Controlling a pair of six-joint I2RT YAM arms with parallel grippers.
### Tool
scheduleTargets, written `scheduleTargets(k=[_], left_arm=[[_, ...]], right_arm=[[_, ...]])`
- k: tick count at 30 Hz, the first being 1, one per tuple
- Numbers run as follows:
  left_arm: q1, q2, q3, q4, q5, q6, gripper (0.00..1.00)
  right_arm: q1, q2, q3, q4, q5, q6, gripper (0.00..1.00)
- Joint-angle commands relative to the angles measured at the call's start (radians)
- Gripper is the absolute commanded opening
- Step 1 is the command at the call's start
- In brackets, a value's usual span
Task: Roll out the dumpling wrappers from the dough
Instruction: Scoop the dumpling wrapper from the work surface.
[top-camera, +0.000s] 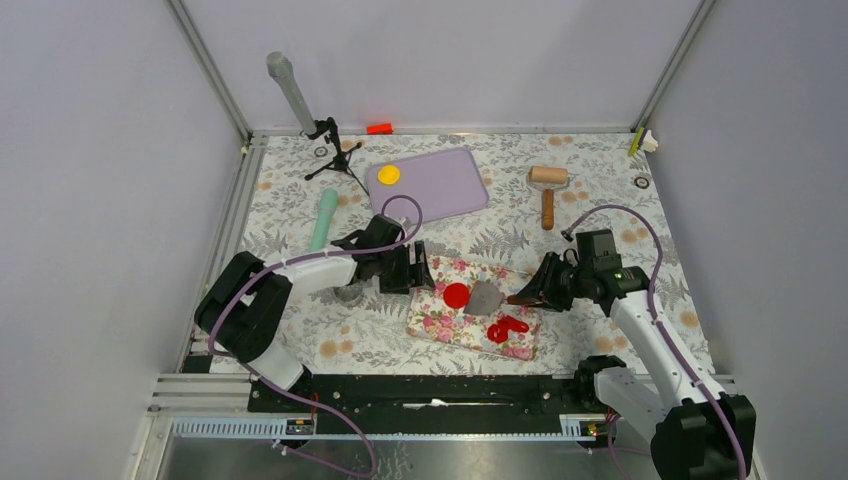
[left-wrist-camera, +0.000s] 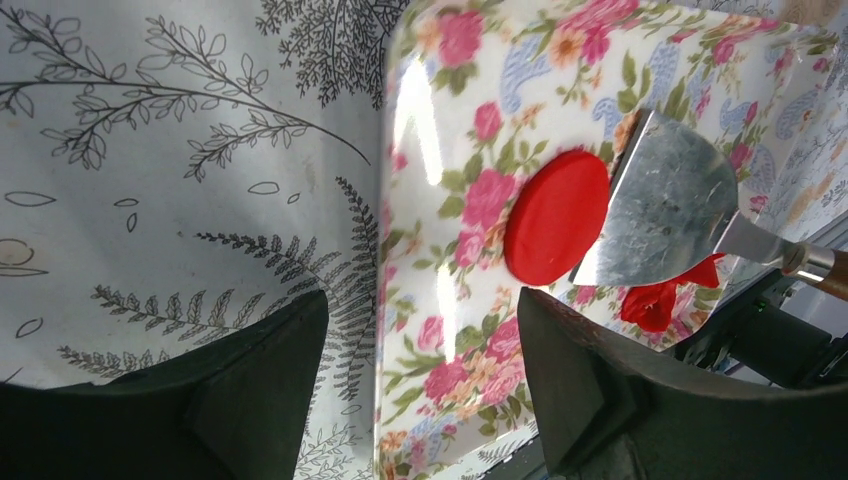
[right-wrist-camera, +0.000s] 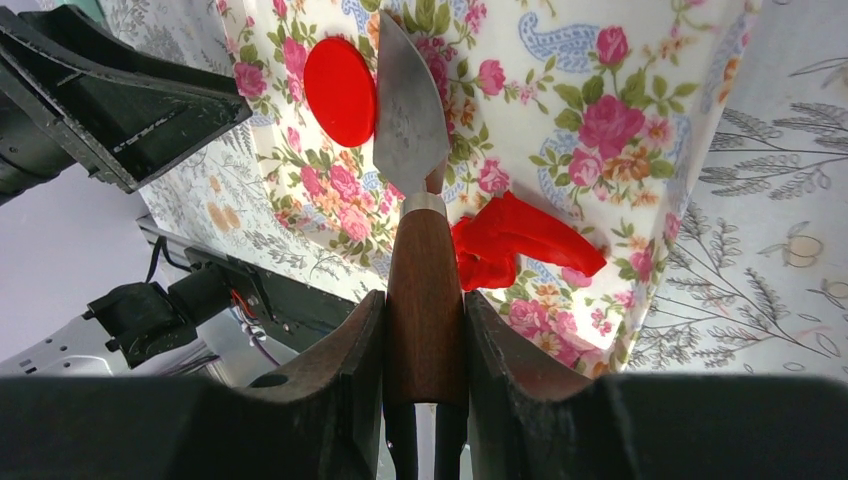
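Prying under the red wrapper (left-wrist-camera: 557, 231) on the floral board (left-wrist-camera: 450, 120) could tear it; right claw (right-wrist-camera: 425, 310) clamps the scraper (right-wrist-camera: 408, 110), left claw (left-wrist-camera: 423, 320) gapes empty.

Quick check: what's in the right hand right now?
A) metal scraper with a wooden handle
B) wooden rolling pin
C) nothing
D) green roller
A: the right hand is shut on the wooden handle of the scraper, and the blade meets the edge of the red wrapper on the floral board.
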Motion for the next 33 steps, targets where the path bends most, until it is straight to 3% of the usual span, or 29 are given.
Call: scheduleTargets(k=[1, 12, 18, 20, 33], left_arm=[[-0.004, 0.025, 0.048, 0.027, 0.011, 0.000, 0.75], [-0.003, 0.057, 0.068, 0.037, 0.038, -0.004, 0.75], [-0.004, 0.048, 0.061, 0.031, 0.025, -0.001, 0.74], [-0.003, 0.046, 0.058, 0.031, 0.023, 0.001, 0.74], [-0.003, 0.069, 0.073, 0.039, 0.046, -0.001, 0.73]], right_arm=[[0.051, 0.019, -0.022, 0.048, 0.030, 0.029, 0.00], [0.060, 0.020, -0.003, 0.054, -0.032, 0.064, 0.00], [0.060, 0.019, 0.103, -0.108, 0.133, -0.003, 0.00], [0.060, 0.020, 0.111, -0.122, 0.126, -0.004, 0.00], [0.168, 0.043, 0.052, -0.045, 0.146, 0.093, 0.00]])
